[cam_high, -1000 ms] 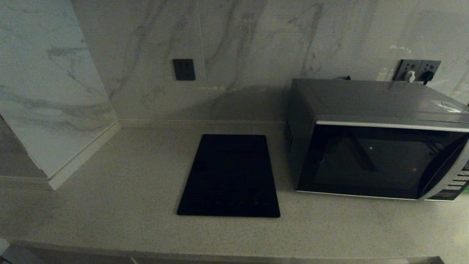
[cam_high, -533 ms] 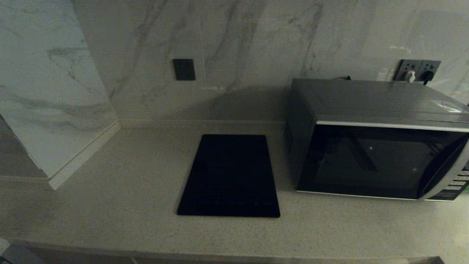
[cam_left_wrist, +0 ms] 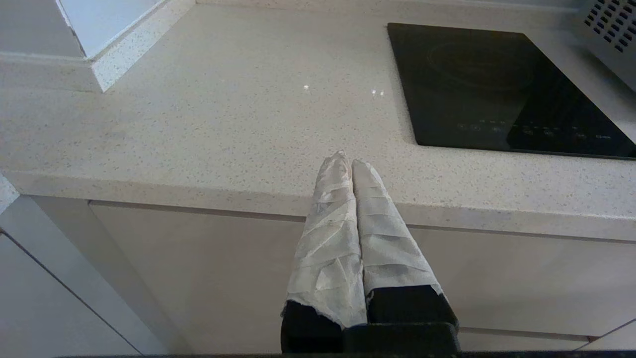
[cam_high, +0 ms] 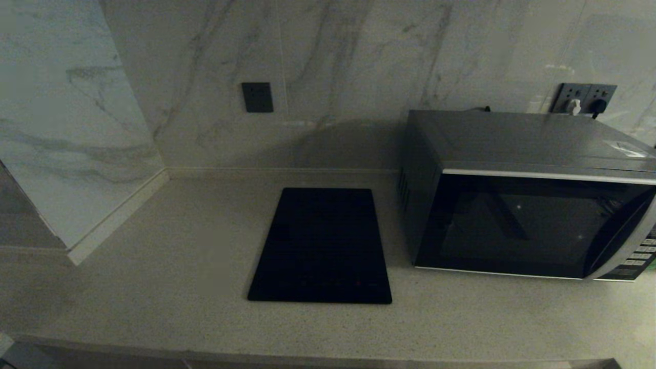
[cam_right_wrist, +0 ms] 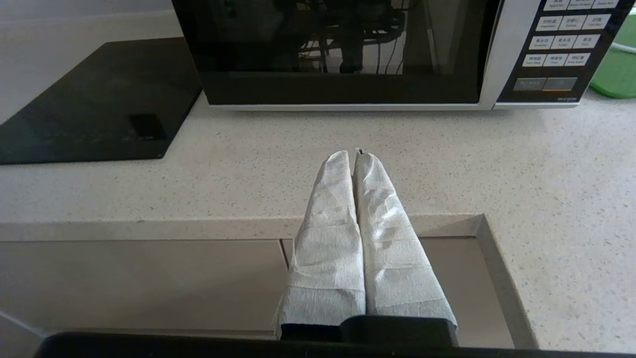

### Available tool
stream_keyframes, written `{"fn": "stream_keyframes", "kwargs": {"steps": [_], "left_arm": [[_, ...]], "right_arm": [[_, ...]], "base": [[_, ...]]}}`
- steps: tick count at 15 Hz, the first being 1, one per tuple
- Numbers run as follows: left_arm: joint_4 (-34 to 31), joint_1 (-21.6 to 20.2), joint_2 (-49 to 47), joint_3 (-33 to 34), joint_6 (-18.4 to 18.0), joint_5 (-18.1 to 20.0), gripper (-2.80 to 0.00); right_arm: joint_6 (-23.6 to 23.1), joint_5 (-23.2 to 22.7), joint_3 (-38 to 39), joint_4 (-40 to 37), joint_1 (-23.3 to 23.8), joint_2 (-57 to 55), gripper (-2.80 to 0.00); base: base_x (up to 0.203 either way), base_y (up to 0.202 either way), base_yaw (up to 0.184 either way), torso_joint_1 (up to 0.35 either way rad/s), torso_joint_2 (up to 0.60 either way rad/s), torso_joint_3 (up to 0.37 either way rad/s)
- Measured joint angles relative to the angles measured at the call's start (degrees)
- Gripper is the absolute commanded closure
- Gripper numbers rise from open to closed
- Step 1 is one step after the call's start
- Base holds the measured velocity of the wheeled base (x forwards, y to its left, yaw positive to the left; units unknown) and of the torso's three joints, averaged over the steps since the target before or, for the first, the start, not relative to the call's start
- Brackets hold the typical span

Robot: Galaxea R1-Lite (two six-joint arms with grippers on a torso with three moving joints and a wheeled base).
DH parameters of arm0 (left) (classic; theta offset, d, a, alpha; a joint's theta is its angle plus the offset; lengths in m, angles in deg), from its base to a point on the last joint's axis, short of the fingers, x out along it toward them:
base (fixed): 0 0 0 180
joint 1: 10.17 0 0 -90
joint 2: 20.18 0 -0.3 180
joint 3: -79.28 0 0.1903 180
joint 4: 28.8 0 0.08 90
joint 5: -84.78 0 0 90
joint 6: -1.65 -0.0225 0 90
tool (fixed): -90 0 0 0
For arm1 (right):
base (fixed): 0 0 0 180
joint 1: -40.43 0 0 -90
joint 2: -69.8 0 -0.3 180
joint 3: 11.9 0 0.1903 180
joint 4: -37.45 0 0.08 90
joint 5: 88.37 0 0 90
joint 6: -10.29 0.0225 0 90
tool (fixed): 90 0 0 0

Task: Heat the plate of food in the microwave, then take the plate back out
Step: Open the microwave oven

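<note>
The silver-grey microwave (cam_high: 517, 195) stands at the right of the counter with its black glass door closed; its keypad (cam_right_wrist: 559, 47) shows in the right wrist view. The plate of food is out of view. My left gripper (cam_left_wrist: 346, 161) is shut and empty, held off the counter's front edge left of the black slab. My right gripper (cam_right_wrist: 355, 155) is shut and empty too, in front of the microwave (cam_right_wrist: 348, 49) near the counter's front edge. Neither arm appears in the head view.
A flat black slab (cam_high: 322, 246) lies on the speckled counter (cam_high: 179, 266) left of the microwave. A green tray (cam_right_wrist: 618, 69) peeks out right of the keypad. Marble walls close the back and the left. Wall sockets (cam_high: 584, 98) sit behind the microwave.
</note>
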Motion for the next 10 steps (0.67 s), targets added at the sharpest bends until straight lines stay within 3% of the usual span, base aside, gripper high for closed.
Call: {"fn": "stream_keyframes", "kwargs": {"steps": [10], "left_arm": [[0.0,0.0,0.0,0.0,0.0,0.0,0.0]], "right_arm": [[0.0,0.0,0.0,0.0,0.0,0.0,0.0]], "base": [[0.0,0.0,0.0,0.0,0.0,0.0]]}}
